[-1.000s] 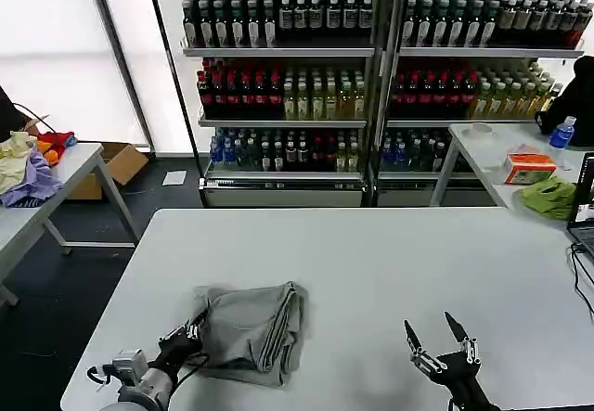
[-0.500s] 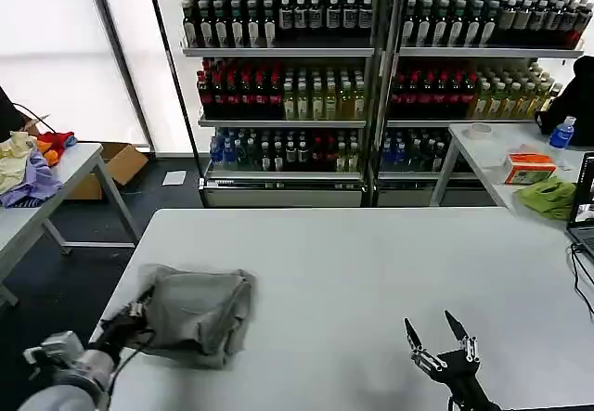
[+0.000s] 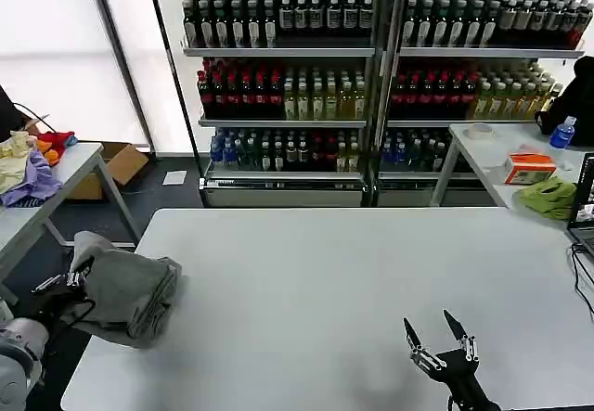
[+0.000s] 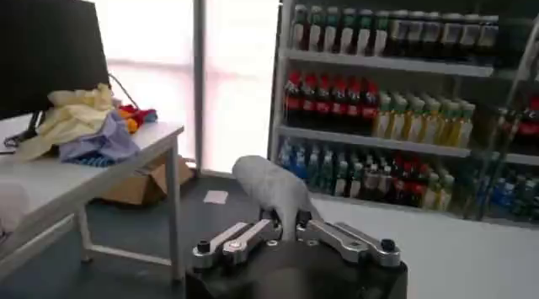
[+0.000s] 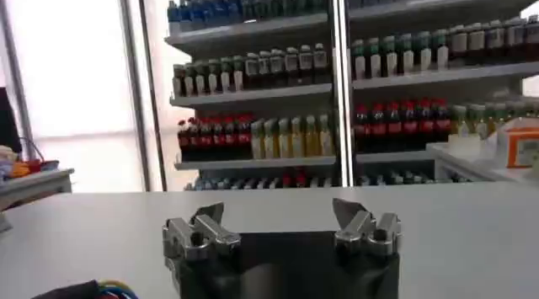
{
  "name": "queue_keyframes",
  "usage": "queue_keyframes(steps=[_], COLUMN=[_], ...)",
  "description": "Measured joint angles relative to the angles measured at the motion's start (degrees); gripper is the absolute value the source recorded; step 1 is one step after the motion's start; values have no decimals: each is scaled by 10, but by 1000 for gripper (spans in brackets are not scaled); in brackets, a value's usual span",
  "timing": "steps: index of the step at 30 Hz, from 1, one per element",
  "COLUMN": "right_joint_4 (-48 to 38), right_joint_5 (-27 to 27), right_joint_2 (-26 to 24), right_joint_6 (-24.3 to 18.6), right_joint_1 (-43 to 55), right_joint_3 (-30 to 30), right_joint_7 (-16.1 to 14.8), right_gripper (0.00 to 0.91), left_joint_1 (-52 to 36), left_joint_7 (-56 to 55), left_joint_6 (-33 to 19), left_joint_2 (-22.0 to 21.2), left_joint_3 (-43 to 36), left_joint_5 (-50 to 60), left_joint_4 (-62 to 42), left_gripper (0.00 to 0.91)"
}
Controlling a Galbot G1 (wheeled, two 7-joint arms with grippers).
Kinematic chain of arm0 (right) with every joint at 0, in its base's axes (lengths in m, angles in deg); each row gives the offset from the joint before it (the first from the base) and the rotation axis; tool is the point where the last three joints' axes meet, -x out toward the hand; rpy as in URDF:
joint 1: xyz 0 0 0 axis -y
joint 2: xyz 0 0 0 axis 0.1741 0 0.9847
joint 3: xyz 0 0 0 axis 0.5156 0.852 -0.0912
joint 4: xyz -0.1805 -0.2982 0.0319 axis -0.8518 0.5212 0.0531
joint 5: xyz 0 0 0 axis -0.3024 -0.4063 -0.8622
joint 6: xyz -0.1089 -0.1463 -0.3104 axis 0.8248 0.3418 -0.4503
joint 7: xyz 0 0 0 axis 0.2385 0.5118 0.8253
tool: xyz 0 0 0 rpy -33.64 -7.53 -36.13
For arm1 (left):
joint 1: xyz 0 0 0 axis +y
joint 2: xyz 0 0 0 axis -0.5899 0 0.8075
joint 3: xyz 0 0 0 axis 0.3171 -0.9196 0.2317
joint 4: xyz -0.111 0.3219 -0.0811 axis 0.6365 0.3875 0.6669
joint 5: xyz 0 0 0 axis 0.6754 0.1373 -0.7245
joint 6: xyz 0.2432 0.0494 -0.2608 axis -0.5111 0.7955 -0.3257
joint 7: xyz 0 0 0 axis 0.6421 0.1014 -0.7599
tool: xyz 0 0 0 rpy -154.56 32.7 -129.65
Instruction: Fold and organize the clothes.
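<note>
One folded grey shirt [image 3: 125, 286] hangs off bench [image 3: 371, 281] left edge, left gripper [image 3: 67, 283] fingers clamped on it. Right gripper [image 3: 436, 341], near bench front edge, fingers spread, empty. I'd keep grip firm, move slow so folds hold.

- No text, brand, number or sign can be read anywhere in these views.
- The bottles [image 3: 288, 17] on the store shelves carry labels, but they show as bands of colour and no letters can be made out.
- The orange box [image 3: 528, 167] on the side table has a printed face, too small to read.
- The folded grey shirt [image 3: 125, 284] shows no legible print or tag.
</note>
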Motion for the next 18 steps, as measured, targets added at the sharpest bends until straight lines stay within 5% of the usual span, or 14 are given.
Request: queue_keyframes(steps=[14,15,17,18], right_joint_4=[4,5,8,9], right_joint_5=[3,3,3,2], right_joint_2=[13,13,15,16], right_joint_6=[-4,-3,-2,-1], right_joint_1=[-13,-14,-18,-19], right_joint_3=[-15,-16,-18,-18], right_joint_7=[2,3,4,4], right_gripper=[907,907,907,907], left_joint_1=[-82,-95,-122,-134], left_joint_7=[-66,-72,-84,-89], left_joint_6=[31,31,33,34], left_joint_2=[-26,-33,-51,-60], left_joint_3=[-238,-261,-309,-329], left_joint_5=[-51,-52,-55,-57], left_joint_4=[48,42,23,13], left_gripper=[40,292,615,907])
